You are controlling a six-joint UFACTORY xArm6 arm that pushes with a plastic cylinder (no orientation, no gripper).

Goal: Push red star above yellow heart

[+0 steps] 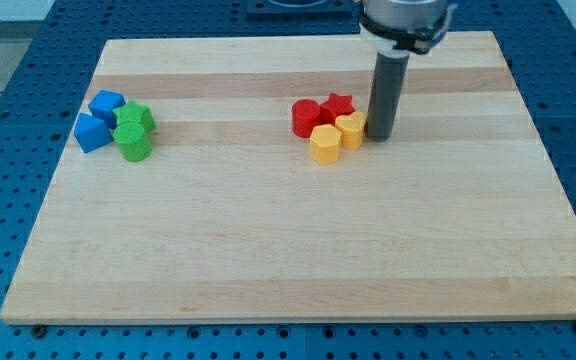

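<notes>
The red star (339, 106) lies near the board's middle top, just above the yellow heart (351, 130). A red round block (306, 118) touches the star's left side. A yellow hexagon (324, 144) sits below and left of the heart. My tip (380, 137) rests on the board right beside the heart's right edge, to the lower right of the star. The rod hides the board just behind it.
Two blue blocks (106, 105) (91, 132) and two green blocks (136, 119) (133, 143) cluster at the view's left. The wooden board (288, 250) lies on a blue perforated table.
</notes>
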